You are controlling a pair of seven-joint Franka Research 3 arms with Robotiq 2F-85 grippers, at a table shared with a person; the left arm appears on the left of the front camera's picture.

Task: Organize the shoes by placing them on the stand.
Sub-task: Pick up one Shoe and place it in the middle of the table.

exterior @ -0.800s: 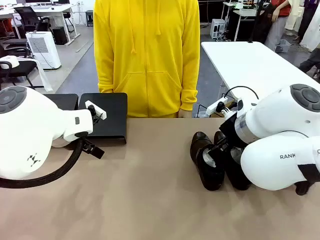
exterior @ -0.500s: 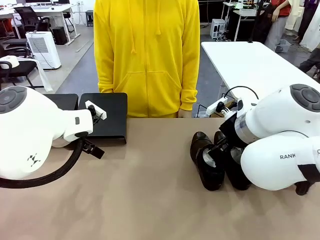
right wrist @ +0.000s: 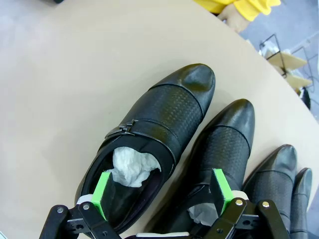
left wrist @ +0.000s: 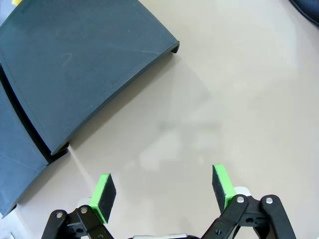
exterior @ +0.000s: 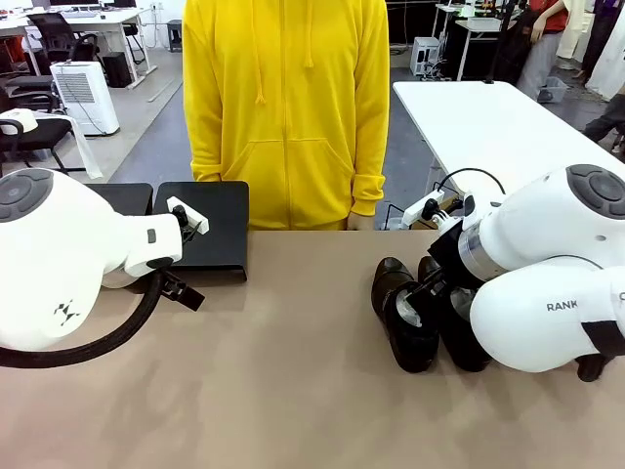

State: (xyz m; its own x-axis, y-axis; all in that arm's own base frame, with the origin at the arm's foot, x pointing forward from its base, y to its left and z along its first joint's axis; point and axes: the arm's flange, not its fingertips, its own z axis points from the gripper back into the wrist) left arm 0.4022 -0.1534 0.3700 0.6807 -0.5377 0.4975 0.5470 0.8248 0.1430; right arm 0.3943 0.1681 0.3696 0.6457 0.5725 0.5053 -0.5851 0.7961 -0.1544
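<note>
**Front view.** The matte-black, flat, two-platform stand (exterior: 210,230) lies at the far left of the tan surface (exterior: 293,381), in front of a person in a yellow hooded top (exterior: 288,107). The glossy black leather dress shoes (exterior: 405,318) stand side by side on the surface at the right, well apart from the stand. The white left arm (exterior: 68,254) is beside the stand. The white right arm (exterior: 547,274) hangs over the shoes.

**Left wrist view.** The left pincer (left wrist: 163,189) is open, its green pads (left wrist: 104,191) spread wide above bare surface. The stand's two platforms lie side by side at the upper left.

**Right wrist view.** The right pincer (right wrist: 160,191) is open and grips nothing. One pad sits at the opening of the outermost shoe (right wrist: 164,114), beside its white paper stuffing (right wrist: 132,167). The other pad sits at the neighbouring shoe (right wrist: 227,139). Whether either pad touches leather cannot be told. Four shoes lie in a row, packed close, all on the surface.
</note>
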